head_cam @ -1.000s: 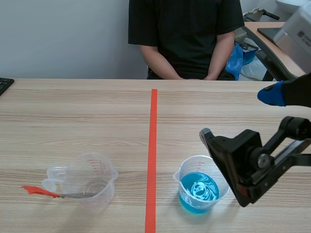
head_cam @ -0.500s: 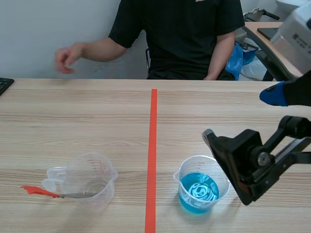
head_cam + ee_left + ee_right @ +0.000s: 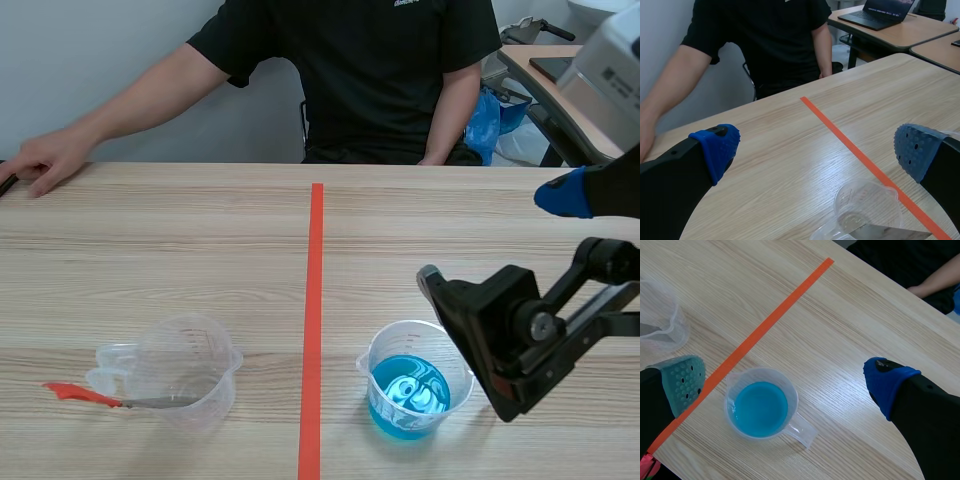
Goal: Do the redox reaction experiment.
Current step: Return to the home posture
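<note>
Table [image 3: 200, 250] — blue cup [image 3: 410, 392] near R gripper [image 3: 784, 381].

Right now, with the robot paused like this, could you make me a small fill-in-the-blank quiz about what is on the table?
1. The liquid in the cup on the robot's right is ____.
2. The right gripper, above that cup, has its fingers ____.
3. The tool resting in the clear cup has a ____ handle.
4. The two cups stand on opposite sides of a line of orange-red ____.

Missing words: blue, open, red, tape.
</note>
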You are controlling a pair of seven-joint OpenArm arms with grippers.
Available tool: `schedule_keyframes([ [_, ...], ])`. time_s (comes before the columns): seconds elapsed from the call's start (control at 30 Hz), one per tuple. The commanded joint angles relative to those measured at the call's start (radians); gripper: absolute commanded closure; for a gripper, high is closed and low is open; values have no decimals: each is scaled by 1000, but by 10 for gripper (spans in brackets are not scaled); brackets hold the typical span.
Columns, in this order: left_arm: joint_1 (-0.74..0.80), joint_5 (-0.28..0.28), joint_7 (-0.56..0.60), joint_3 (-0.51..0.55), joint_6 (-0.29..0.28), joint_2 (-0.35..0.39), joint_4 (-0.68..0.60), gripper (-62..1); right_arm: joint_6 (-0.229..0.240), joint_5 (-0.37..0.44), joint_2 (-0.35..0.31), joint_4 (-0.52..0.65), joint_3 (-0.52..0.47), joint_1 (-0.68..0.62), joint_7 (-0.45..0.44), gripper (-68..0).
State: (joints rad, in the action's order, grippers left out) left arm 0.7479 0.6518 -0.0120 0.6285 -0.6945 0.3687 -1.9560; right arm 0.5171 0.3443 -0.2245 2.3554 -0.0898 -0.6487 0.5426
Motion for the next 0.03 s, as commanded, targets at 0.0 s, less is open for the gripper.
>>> schedule_keyframes([
  [0.0,-3,11,11,0,-2,-2,-8,-623,-1,6,-6,5,-1,3,-10,-679],
])
